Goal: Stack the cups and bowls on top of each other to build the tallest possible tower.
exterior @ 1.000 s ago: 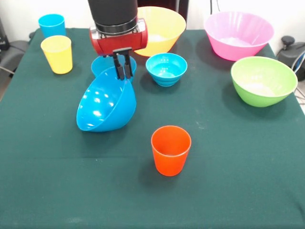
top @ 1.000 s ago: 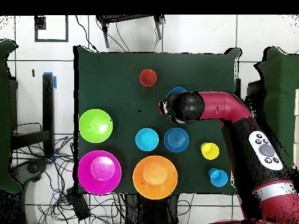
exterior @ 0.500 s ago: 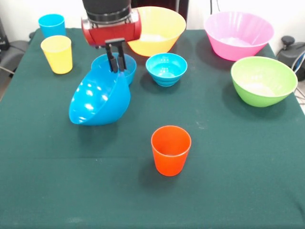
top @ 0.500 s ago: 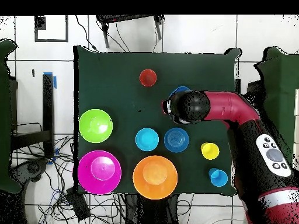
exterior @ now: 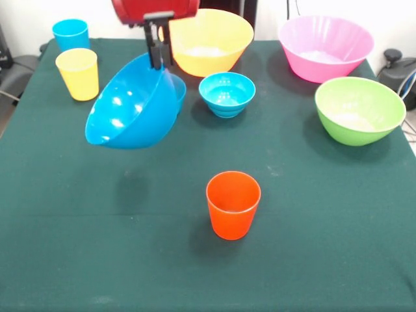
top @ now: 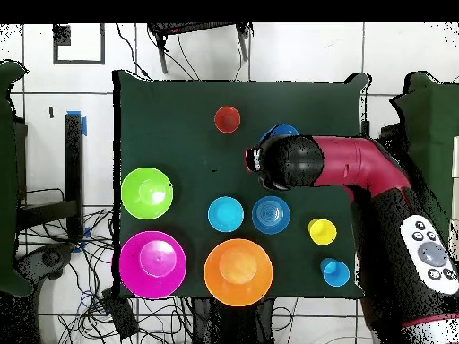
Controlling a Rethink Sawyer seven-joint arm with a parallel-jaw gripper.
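Note:
My gripper [exterior: 158,62] hangs at the top of the front view, shut on the far rim of a medium blue bowl [exterior: 130,107]. The bowl is off the cloth and tilted, its opening facing the front camera and to the left. In the overhead view only a blue edge of this bowl [top: 283,131] peeks from under the arm [top: 300,162]. A small blue bowl [exterior: 180,90] is half hidden behind it; another small blue bowl [exterior: 226,93] sits to its right. The orange-red cup [exterior: 233,203], yellow cup [exterior: 78,73] and sky blue cup [exterior: 70,34] each stand alone. No tower is in view.
At the back stand the yellow-orange bowl [exterior: 208,40] and the pink bowl [exterior: 325,47], with the green bowl [exterior: 359,109] at the right. All rest on the dark green tablecloth [exterior: 325,234]. Cables lie on the floor beyond the table's edges in the overhead view.
The gripper has risen almost straight up with the blue bowl, lifting it off the cloth. Everything else is where it was.

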